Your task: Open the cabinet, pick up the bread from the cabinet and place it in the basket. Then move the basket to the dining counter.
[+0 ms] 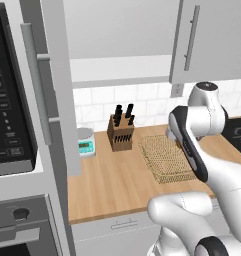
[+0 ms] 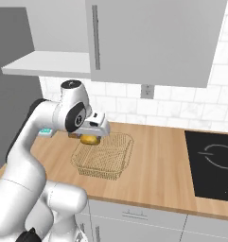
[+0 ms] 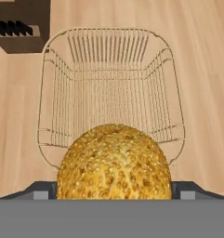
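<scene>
My gripper [image 2: 90, 137] is shut on the bread [image 2: 89, 139], a round golden seeded bun. It hangs above the tan wire basket [image 2: 106, 153]. In the hand view the bread [image 3: 114, 162] sits between my fingertips, with the empty basket [image 3: 113, 83] right beyond it. The basket [image 1: 164, 157] rests on the wood countertop, partly behind my arm. The cabinet door [image 1: 44, 85] with its long bar handle stands swung open at the left. The cabinet's bare shelf [image 1: 117, 70] shows behind the door. The dining counter is out of view.
A knife block [image 1: 120, 132] and a small white scale [image 1: 85, 141] stand against the tile backsplash left of the basket. A black cooktop [image 2: 212, 165] lies at the right. A closed grey door [image 2: 153, 38] hangs overhead. The black oven unit [image 1: 7, 100] is far left.
</scene>
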Robot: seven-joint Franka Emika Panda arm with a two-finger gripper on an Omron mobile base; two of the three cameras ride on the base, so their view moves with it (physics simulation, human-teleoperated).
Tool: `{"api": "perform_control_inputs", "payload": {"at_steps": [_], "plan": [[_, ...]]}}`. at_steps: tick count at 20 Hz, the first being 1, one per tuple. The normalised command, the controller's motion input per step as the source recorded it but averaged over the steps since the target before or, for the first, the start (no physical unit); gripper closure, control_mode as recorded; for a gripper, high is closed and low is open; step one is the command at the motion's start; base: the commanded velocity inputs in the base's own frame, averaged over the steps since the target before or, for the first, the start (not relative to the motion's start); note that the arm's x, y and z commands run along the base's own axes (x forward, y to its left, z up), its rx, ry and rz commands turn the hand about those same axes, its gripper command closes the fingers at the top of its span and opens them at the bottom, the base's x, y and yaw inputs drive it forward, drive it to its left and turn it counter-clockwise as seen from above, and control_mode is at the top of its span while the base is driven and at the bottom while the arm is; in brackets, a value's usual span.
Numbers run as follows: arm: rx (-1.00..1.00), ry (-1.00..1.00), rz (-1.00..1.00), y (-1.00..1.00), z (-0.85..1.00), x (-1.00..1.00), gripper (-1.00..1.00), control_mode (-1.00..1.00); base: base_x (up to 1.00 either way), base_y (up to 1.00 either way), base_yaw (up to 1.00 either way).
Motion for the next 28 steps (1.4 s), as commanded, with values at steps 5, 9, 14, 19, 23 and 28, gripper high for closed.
{"api": "perform_control_inputs", "payload": {"at_steps": [5, 9, 14, 19, 23, 28], "plan": [[0.02, 0.00, 0.00, -0.29, -0.51, 0.31, 1.00, -1.00, 0.00, 0.00, 0.00], [0.22, -0.02, 0.03, -0.06, -0.39, 0.18, 1.00, -1.00, 0.00, 0.00, 0.00], [0.05, 0.00, 0.07, 0.00, -0.47, 0.35, 1.00, -1.00, 0.00, 0.00, 0.00], [0.00, 0.00, 0.04, 0.00, -0.42, 0.39, 1.00, -1.00, 0.00, 0.00, 0.00], [0.00, -0.02, 0.04, 0.00, -0.36, 0.38, 1.00, -1.00, 0.00, 0.00, 0.00], [0.00, 0.00, 0.05, 0.00, -0.43, 0.41, 1.00, -1.00, 0.00, 0.00, 0.00]]}}
